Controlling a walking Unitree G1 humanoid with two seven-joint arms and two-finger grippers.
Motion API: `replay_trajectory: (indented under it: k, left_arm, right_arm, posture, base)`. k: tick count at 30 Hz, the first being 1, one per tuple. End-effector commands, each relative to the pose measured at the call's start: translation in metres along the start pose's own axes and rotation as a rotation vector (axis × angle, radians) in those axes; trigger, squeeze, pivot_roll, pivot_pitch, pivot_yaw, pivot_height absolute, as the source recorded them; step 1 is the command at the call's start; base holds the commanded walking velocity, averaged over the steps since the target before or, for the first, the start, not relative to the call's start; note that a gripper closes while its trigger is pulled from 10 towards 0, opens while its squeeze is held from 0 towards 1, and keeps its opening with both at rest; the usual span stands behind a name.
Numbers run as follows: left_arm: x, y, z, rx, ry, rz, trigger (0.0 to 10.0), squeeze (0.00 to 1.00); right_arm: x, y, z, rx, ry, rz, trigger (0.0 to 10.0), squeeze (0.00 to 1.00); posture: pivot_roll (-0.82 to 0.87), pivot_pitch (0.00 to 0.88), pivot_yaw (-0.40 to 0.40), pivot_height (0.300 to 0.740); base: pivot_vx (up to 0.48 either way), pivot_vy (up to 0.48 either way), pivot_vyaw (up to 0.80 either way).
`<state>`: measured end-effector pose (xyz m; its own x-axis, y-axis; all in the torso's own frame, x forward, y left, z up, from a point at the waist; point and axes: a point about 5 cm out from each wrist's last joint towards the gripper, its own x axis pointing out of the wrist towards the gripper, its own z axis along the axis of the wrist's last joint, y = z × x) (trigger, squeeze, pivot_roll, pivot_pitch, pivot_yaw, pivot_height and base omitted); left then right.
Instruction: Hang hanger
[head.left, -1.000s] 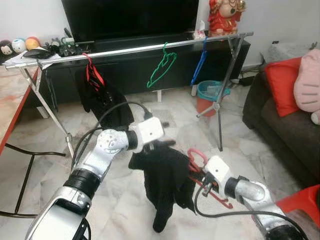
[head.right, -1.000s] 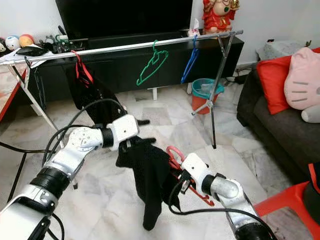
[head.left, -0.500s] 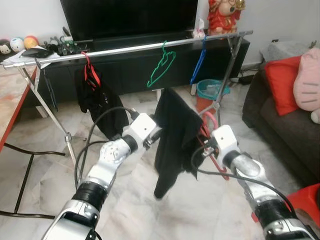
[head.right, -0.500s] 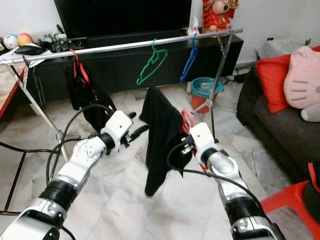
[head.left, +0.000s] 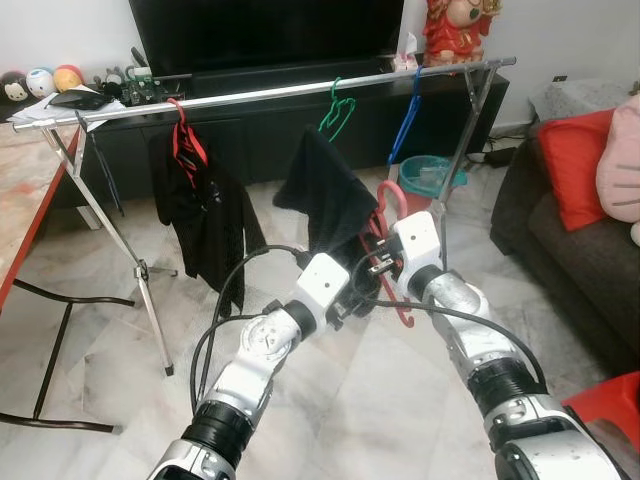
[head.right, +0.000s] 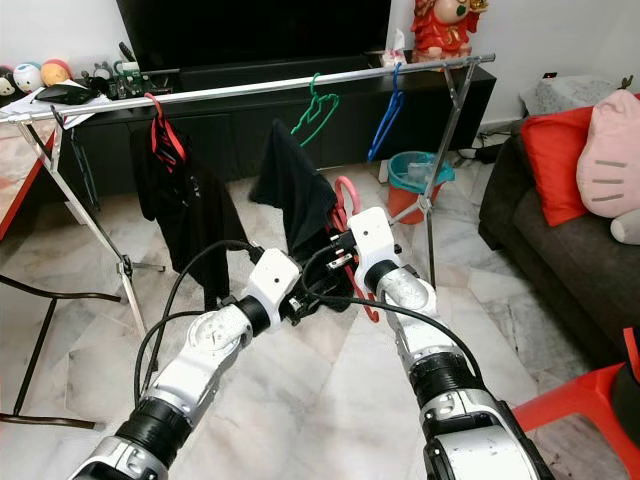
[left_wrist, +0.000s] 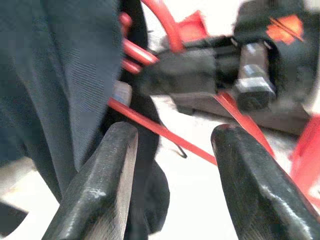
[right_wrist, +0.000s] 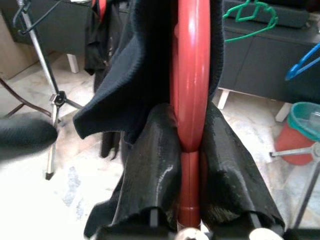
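Observation:
My right gripper (head.left: 386, 268) is shut on the neck of a red hanger (right_wrist: 190, 100), held upright with its hook (head.left: 387, 190) a little below and in front of the silver rail (head.left: 260, 95). A black garment (head.left: 322, 195) drapes over the hanger's left side. Just to the left, my left gripper (head.left: 350, 302) is open, its fingers (left_wrist: 107, 170) straddling the hanger's red lower bar beside the cloth. On the rail hang a red hanger with a black garment (head.left: 200, 215), a green hanger (head.left: 335, 112) and a blue hanger (head.left: 405, 125).
The rack's legs (head.left: 140, 265) stand on the marble floor, a teal bin (head.left: 425, 180) near the right leg. Behind the rack is a black TV cabinet. A dark sofa with a red cushion (head.left: 580, 170) is at right, a table (head.left: 20, 210) at left.
The right gripper has lifted the red hanger and its garment from low down to just under the rail. The left gripper has come off the cloth and now sits just left of the right one.

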<state>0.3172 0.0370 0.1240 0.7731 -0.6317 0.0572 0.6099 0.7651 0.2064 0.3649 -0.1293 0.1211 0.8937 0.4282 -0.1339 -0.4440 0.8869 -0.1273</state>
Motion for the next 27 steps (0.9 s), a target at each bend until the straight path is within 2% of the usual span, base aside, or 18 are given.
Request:
replay_trajectory:
  k: [1,8,14,15,16,17,25,27]
  left_arm:
    - [0.005,0.001,0.009,0.001,-0.029,0.041,10.0,0.00]
    - [0.011,-0.005,0.013,-0.018,-0.028,0.055,10.0,0.00]
    - [0.017,-0.009,0.015,0.016,-0.023,0.072,10.0,0.00]
    - [0.017,-0.010,0.015,-0.001,-0.028,0.083,10.0,0.64]
    - [0.018,-0.010,0.015,-0.009,-0.030,0.085,10.0,0.64]
    - [0.018,-0.010,0.015,-0.008,-0.032,0.087,10.0,1.00]
    - [0.018,-0.014,0.015,0.009,-0.025,0.083,10.0,1.00]
    - [0.018,-0.014,0.013,0.008,-0.019,0.088,10.0,1.00]
  right_arm:
    - [0.007,0.001,0.020,0.002,-0.070,0.010,0.0,0.00]
    - [0.007,0.007,0.015,0.024,-0.058,0.040,0.0,0.00]
    - [0.008,0.015,0.017,0.034,-0.071,0.082,0.0,0.00]
    - [0.009,0.017,0.018,0.037,-0.073,0.092,0.0,0.00]
    - [0.009,0.017,0.018,0.038,-0.074,0.095,0.0,0.00]
    - [0.009,0.018,0.018,0.038,-0.074,0.099,0.0,0.00]
    - [0.011,0.023,0.019,0.049,-0.074,0.140,0.0,0.00]
    - [0.010,0.030,0.021,0.042,-0.084,0.197,0.0,0.00]
  posture:
    - [0.05,0.000,-0.001,0.740]
    - [0.05,0.000,-0.002,0.740]
    - [0.04,0.000,-0.002,0.740]
    - [0.05,0.000,-0.003,0.740]
    - [0.05,0.000,-0.003,0.740]
    - [0.05,0.000,-0.003,0.740]
    - [0.05,0.000,-0.005,0.740]
    - [0.05,0.000,-0.007,0.740]
  base:
    - [0.000,0.000,0.00]
    - [0.000,0.000,0.00]
    - [0.000,0.000,0.00]
    - [0.000,0.000,0.00]
    - [0.000,0.000,0.00]
    - [0.000,0.000,0.00]
    - [0.000,0.000,0.00]
    - [0.000,0.000,0.00]
